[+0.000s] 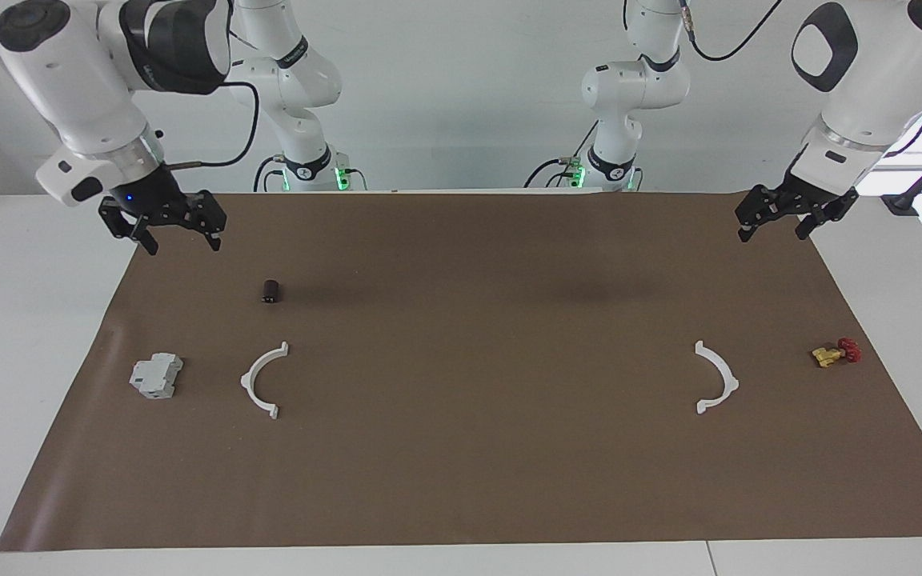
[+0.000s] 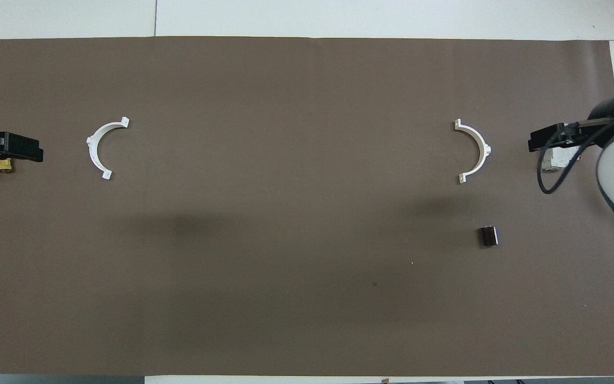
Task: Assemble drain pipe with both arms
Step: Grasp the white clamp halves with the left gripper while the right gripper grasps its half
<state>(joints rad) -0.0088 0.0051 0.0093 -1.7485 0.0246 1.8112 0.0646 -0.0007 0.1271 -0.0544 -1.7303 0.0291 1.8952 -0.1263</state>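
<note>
Both grippers, left (image 1: 797, 216) and right (image 1: 163, 228), hang raised, fingers apart and empty, over their ends of the brown mat (image 1: 461, 480), each white half-ring arc (image 1: 261, 380) (image 1: 717, 378) lying flat, well apart; thin arcs could skid or tilt when pinched, spoiling tab alignment.

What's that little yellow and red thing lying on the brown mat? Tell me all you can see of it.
The yellow-and-red piece looks like a small valve: a brass-yellow body with a red knob at one end. It lies on its side on the brown mat at the left arm's end of the table, beside one white half-ring. Nothing touches it.
</note>
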